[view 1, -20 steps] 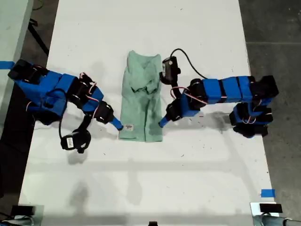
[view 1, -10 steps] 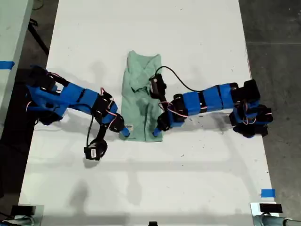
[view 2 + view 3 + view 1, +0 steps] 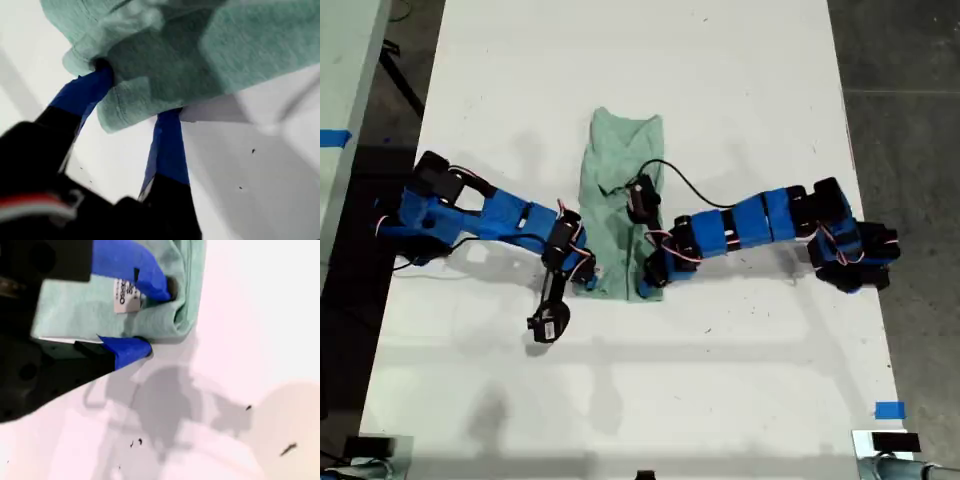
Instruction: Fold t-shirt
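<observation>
Between both tools (image 3: 617,284) lies the t-shirt's (image 3: 617,200) lower edge.

My first gripper (image 3: 137,102): two blue claw fingers (image 3: 82,92) reaching out from a black body. Between them, a bunched corner of the t-shirt (image 3: 200,55), pale mint-green, layers folded over each other; one finger sits on top of the cloth, the other under its edge. White bench (image 3: 260,180) beneath, a few dark specks.
</observation>
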Available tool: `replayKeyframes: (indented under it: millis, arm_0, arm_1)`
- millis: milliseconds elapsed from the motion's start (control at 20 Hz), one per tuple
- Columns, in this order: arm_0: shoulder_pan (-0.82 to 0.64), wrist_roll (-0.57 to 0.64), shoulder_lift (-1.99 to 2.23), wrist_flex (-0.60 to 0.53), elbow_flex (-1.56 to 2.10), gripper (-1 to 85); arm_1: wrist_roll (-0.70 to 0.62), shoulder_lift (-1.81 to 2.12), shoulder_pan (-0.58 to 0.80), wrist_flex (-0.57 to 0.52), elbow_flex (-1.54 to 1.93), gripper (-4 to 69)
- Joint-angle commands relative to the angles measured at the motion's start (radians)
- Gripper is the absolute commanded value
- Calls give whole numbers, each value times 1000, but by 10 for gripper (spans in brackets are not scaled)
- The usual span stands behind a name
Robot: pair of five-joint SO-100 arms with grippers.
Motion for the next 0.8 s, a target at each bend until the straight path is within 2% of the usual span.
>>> replayKeyframes:
  millis: [0, 150, 450, 600, 750]
  arm_0:
    - [-18, 17, -29, 28, -52, 20]
    - [-3, 25, -29, 46, -80, 0]
    - [77, 106, -48, 210, -299, 0]
    - [143, 112, -41, 314, -414, 0]
    - [210, 78, -2, 342, -446, 0]
  arm_1:
    - [26, -43, -15, 0, -78, 23]
    - [38, -61, -17, 38, -120, -8]
    - [71, -18, -41, 198, -239, -8]
    - [112, 63, -98, 206, -242, -8]
    - [169, 117, -164, 206, -247, -8]
